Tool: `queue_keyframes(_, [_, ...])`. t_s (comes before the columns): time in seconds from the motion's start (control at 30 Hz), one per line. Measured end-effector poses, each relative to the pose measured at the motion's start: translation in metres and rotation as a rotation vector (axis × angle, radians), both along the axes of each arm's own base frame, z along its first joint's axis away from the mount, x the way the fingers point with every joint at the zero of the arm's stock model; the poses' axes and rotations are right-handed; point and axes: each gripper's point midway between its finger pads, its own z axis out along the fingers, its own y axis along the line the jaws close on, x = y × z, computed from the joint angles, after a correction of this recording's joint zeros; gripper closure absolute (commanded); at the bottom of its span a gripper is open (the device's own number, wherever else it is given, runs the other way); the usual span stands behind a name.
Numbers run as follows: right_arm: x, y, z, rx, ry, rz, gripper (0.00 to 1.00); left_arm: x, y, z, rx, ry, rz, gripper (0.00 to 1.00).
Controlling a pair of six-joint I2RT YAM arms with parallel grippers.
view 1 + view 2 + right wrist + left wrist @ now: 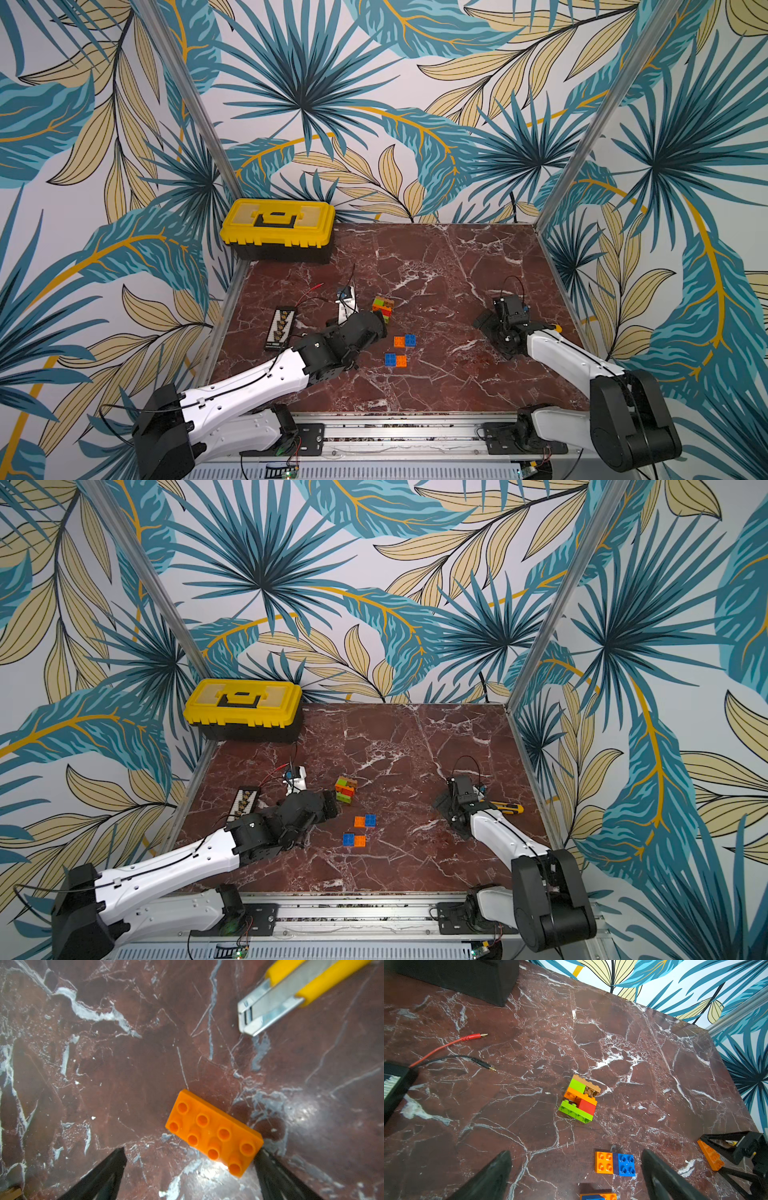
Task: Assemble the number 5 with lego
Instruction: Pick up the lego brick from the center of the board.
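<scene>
The left gripper (576, 1154) stood spread wide and empty. In a top view it sat just lower left of the green, orange, red and tan cluster (383, 309) near the frame's centre. Below that cluster lay the upper orange-and-blue pair (404, 341) and the lower orange-and-blue pair (395, 360), slightly apart. The right gripper (191, 1152) was also spread and held nothing, one finger (270, 1167) just beside a loose orange brick (214, 1134) lying flat on the marble table (457, 270). Whether they touched could not be told. A yellow utility knife (291, 991) lay near. A yellow toolbox (278, 228) sat at the table's upper left corner.
</scene>
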Motion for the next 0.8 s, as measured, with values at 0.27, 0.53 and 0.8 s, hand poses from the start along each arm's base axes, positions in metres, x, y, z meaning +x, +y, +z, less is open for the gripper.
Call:
queue_keyframes(0.27, [0.022, 0.006, -0.001, -0.014, 0.032, 0.070, 0.08, 0.006, 0.008, -0.001, -0.004, 0.011, 0.013, 0.00])
queue_keyframes(0.53, [0.028, 0.016, -0.007, -0.065, 0.168, 0.224, 0.09, 0.004, 0.014, -0.013, -0.015, 0.041, 0.010, 0.00])
queue_keyframes(0.8, [0.020, 0.014, -0.013, -0.131, 0.298, 0.306, 0.13, 0.004, 0.017, -0.020, -0.039, 0.072, 0.016, 0.00])
